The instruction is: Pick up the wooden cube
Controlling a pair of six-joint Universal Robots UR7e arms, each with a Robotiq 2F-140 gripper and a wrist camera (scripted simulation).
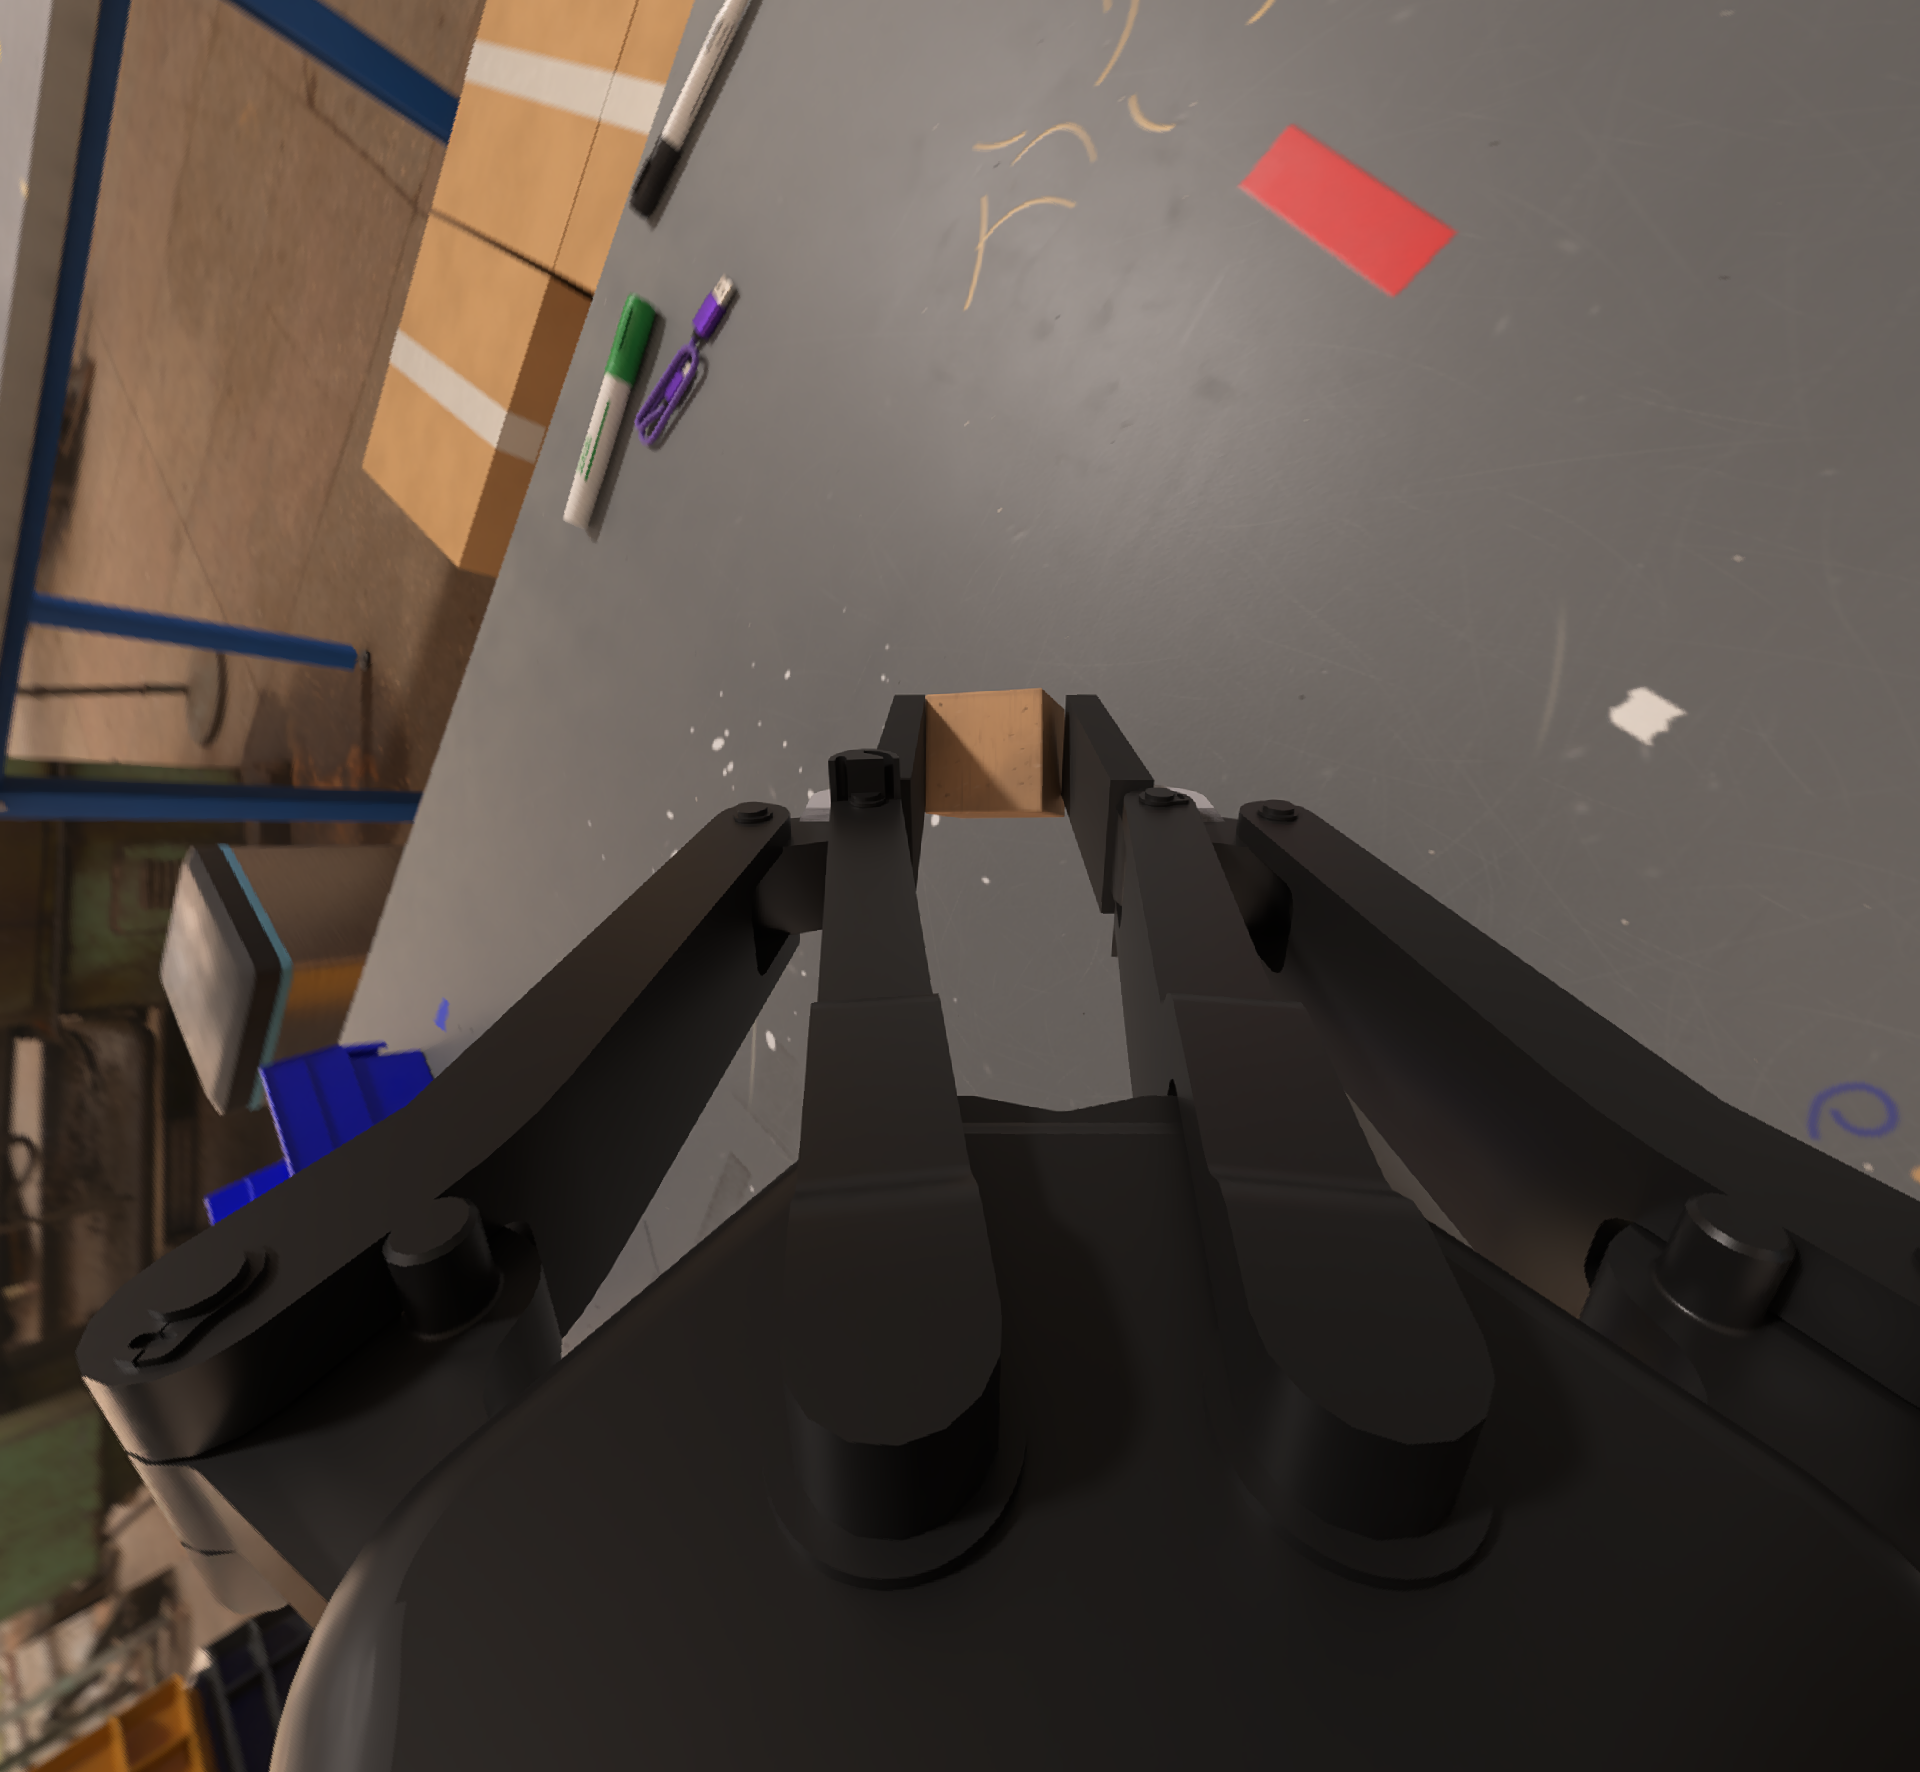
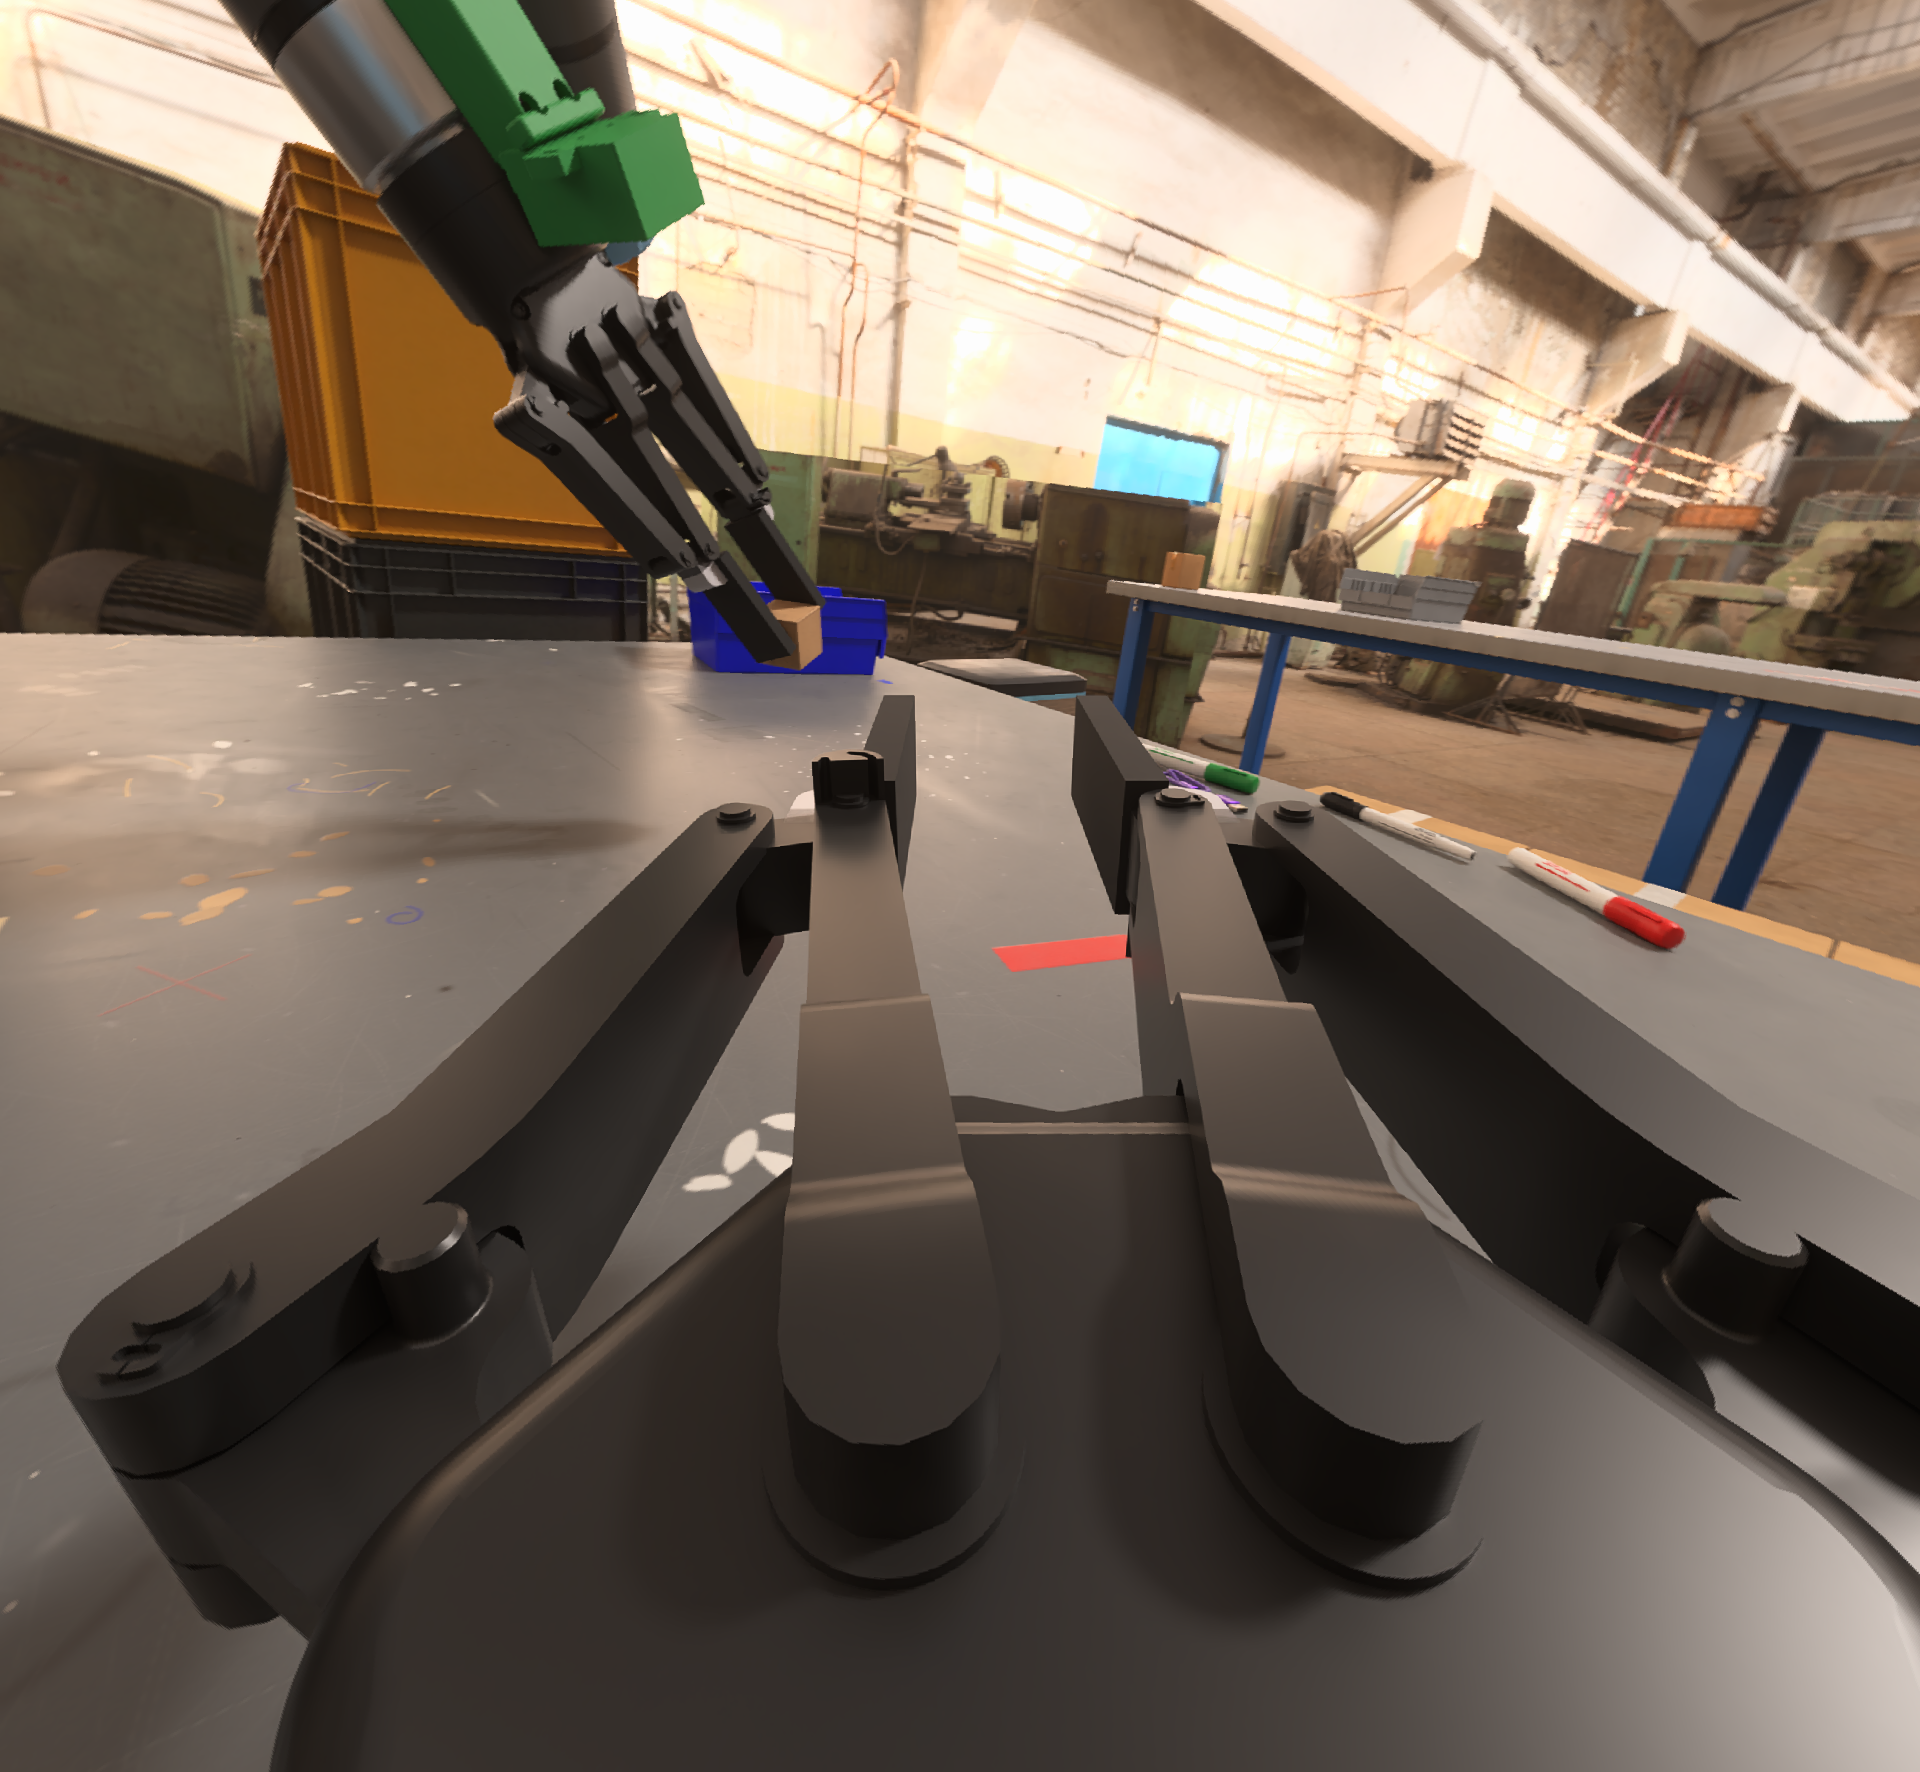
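The wooden cube is small and light brown, and sits between the fingertips of my left gripper, which is shut on it. In the right wrist view the left gripper holds the cube tilted, clear above the grey table. My right gripper is open and empty, low over the table, well short of the cube.
A red rectangle lies flat on the table. Green marker, purple USB cable and black marker lie near the table's edge, and a red marker. A blue bin and cardboard boxes stand beyond the edge.
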